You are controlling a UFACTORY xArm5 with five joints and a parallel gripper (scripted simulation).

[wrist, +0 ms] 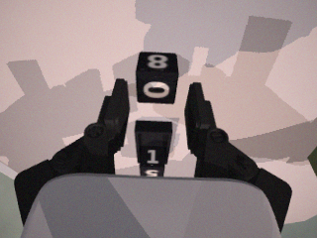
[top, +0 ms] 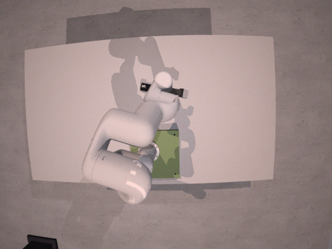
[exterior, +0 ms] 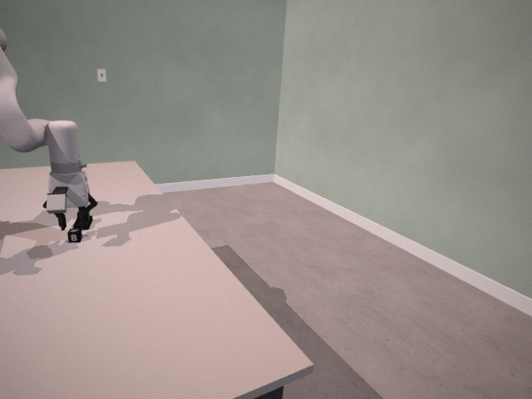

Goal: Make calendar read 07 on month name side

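roughly mid-worktop in the top view: white, rounded, jointed arm reaches over from a flat green base plate. pale, flat worktop beneath, arm shadows across it.

black claw points down, low over the worktop. its two fingers stand apart, partway, nothing clamped; gaps show on both sides of the dark pieces in the wrist view.

small black cube with white digits sits on the worktop near the fingertips. exterior view reads an 8 on it; wrist view shows 8 and 0 on adjoining faces.

second dark, block-shaped piece lies nearer the gripper body in the wrist view, apart from the cube. white 1 on it, another digit partly cut off below. tray and month name: cannot make them out.

top view: black piece with a white 5 pokes out beside the wrist, rest hidden by the arm.
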